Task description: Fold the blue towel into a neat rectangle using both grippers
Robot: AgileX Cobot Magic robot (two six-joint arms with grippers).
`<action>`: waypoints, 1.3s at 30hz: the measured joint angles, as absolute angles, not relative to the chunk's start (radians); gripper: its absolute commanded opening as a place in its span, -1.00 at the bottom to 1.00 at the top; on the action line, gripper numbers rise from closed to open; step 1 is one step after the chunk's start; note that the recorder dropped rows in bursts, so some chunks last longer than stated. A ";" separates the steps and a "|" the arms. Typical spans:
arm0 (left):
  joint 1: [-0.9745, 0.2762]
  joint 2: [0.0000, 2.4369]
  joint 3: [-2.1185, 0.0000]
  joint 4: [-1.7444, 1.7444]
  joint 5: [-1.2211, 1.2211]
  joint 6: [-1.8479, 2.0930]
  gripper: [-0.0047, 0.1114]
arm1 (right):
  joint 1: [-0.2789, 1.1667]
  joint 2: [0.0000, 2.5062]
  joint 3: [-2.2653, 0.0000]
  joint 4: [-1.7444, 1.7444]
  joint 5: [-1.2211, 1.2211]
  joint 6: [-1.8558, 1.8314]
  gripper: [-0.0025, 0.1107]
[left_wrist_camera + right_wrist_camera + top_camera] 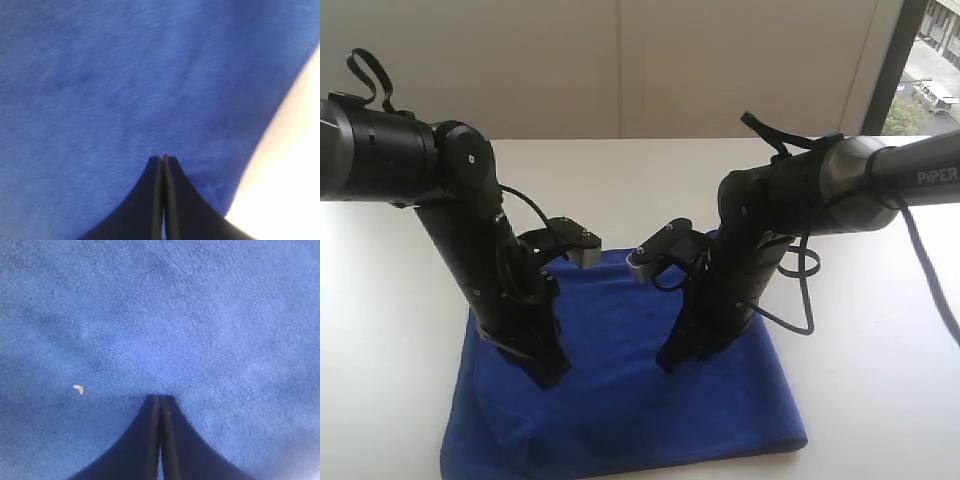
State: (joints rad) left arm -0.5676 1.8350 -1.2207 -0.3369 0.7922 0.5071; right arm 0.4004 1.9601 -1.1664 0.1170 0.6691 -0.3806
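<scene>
The towel (620, 410) lies spread on the white table (880, 340), its near left corner cut off, left gripper (164, 160) tip-down above it and right gripper (160, 398) tip-down on it — jaws closed together, the right seemingly touching the cloth — and beyond, a beige wall (620, 60) and a window (932, 70) at right.

The blue towel (125, 85) fills nearly the whole view, its soft nap showing faint lighter and darker streaks. The left tool (164, 161) juts in over the cloth. Its two black fingers (145, 205) are pressed flat together with only a thin seam between them, tapering to a narrow tip. Whether any fabric is caught between them cannot be told. Beside the tool the towel's edge runs slantwise, and past it lies the bare white table (290, 170), bright and featureless. A small pucker sits in the cloth near that edge.
</scene>
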 measured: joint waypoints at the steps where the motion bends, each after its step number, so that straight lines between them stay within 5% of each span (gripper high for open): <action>1: -0.573 1.839 -1.210 -0.368 0.802 0.539 -0.92 | 0.400 1.960 -1.166 0.117 0.669 -0.381 -0.96; 20: -0.576 1.827 -1.101 -0.071 0.879 0.353 -0.92 | 0.400 1.960 -1.166 0.117 0.669 -0.378 -0.96; 29: -0.610 1.735 -1.092 -0.404 0.710 0.523 -0.92 | 0.400 1.960 -1.166 0.117 0.669 -0.378 -0.96; 39: -0.649 1.800 -1.066 -0.229 0.654 0.416 -0.92 | 0.400 1.960 -1.166 0.117 0.669 -0.377 -0.96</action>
State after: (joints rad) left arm -0.6487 1.8002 -1.0660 -0.2293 0.6536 0.4163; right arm 0.4004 1.9601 -1.1664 0.1170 0.6691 -0.3769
